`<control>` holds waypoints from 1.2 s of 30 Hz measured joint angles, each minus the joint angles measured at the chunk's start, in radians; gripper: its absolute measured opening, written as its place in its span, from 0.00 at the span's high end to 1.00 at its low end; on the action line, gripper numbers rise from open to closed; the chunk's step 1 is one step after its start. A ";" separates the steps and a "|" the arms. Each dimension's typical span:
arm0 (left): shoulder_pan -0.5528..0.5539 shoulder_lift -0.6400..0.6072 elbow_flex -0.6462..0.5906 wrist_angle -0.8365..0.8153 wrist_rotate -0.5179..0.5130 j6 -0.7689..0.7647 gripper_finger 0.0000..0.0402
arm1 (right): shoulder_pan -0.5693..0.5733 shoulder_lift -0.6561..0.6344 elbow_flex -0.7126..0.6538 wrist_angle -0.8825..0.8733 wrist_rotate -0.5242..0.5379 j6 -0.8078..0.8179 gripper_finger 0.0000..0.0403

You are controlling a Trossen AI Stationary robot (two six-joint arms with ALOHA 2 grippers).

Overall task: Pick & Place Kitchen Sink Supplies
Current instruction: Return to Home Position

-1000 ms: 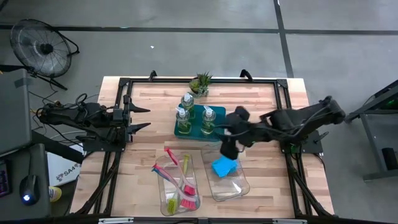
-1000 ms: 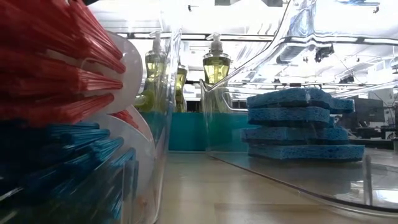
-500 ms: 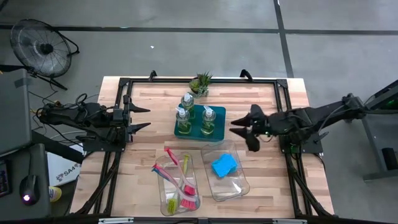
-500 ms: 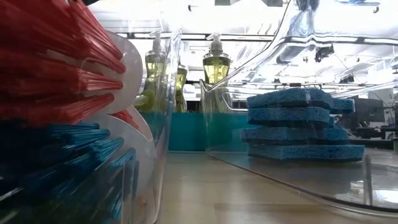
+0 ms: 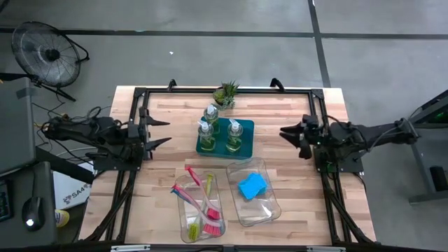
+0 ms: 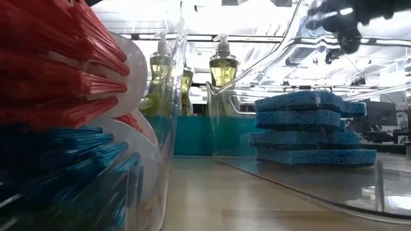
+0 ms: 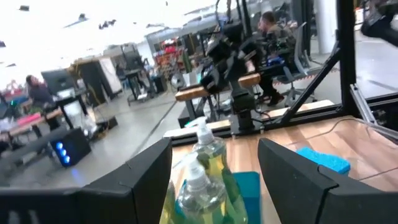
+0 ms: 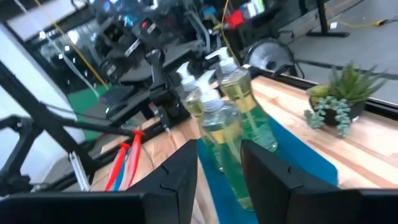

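Note:
Three clear pump bottles of yellow-green soap (image 5: 234, 131) stand upright on a teal tray (image 5: 222, 148) at the table's middle. A stack of blue sponges (image 5: 252, 186) lies in the right clear bin (image 5: 269, 210). Red, blue and yellow-green dish brushes (image 5: 201, 203) lie in the left clear bin (image 5: 183, 227). My right gripper (image 5: 283, 132) hangs level near the table's right edge, pointing toward the tray, open by a narrow gap with nothing in it. My left gripper (image 5: 162, 133) waits at the left edge, open, level, facing the bottles (image 7: 205, 155).
A small potted plant (image 5: 226, 93) stands behind the tray near the far edge. A black frame (image 5: 224, 89) runs round the table's edges. Bare wood lies between the tray and each gripper. In the low view the sponge stack (image 6: 311, 128) shows inside its bin.
My right gripper has drawn back from above the sponge bin toward the table's right edge, sinking and turning from a downward slant to nearly level. The sponges have stayed in their bin. My left arm has kept still.

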 joint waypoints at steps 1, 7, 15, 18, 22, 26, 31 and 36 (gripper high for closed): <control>0.000 -0.001 -0.019 0.031 0.009 0.010 0.42 | -0.008 -0.034 -0.027 0.009 0.000 0.000 0.71; 0.000 -0.036 -0.173 0.241 0.025 -0.001 0.42 | -0.064 -0.195 -0.136 0.028 -0.045 -0.025 0.80; 0.000 -0.093 -0.380 0.582 0.026 0.080 0.42 | -0.148 -0.295 -0.208 0.029 -0.156 -0.045 0.98; 0.000 -0.102 -0.423 0.610 0.025 0.078 0.42 | -0.177 -0.316 -0.244 0.043 -0.184 -0.026 0.99; 0.000 -0.103 -0.454 0.641 0.026 0.049 0.42 | -0.207 -0.341 -0.288 0.090 -0.230 -0.018 0.99; 0.001 -0.102 -0.487 0.715 0.025 0.047 0.42 | -0.233 -0.376 -0.306 0.084 -0.251 -0.022 1.00; 0.001 -0.101 -0.489 0.720 0.035 0.050 0.42 | -0.270 -0.435 -0.306 0.045 -0.308 -0.026 1.00; 0.001 -0.103 -0.490 0.730 0.114 0.040 0.42 | -0.312 -0.488 -0.306 -0.040 -0.352 -0.023 1.00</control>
